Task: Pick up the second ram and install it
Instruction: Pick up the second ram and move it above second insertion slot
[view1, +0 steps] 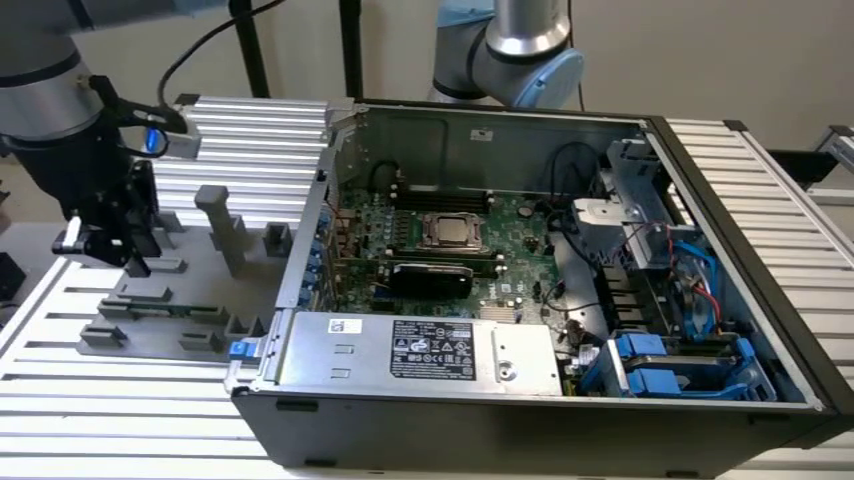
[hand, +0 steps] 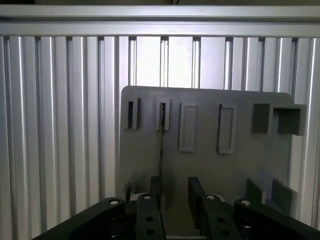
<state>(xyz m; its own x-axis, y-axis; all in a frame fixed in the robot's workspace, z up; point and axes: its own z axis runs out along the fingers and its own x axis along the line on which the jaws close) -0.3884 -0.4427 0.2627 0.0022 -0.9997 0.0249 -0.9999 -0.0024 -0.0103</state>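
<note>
The second ram (view1: 168, 311) is a thin green stick standing on edge between small grey holders, near the front of the grey fixture plate (view1: 200, 262), on the exterior view's left. In the wrist view the ram (hand: 161, 145) is a thin dark line running from a slot block toward my fingers. My gripper (view1: 132, 262) hangs above the plate's left part, apart from the ram. Seen from the wrist, the gripper (hand: 175, 196) is open and holds nothing. The ram's line runs close to one black finger (hand: 155, 194).
The open computer case (view1: 534, 400) fills the exterior view's centre and right, with the motherboard, a square silver processor (view1: 454, 231) and a black card (view1: 429, 276) inside. A tall grey post (view1: 222, 228) and several blocks rise from the fixture plate. Ribbed aluminium table (view1: 120, 400) lies around.
</note>
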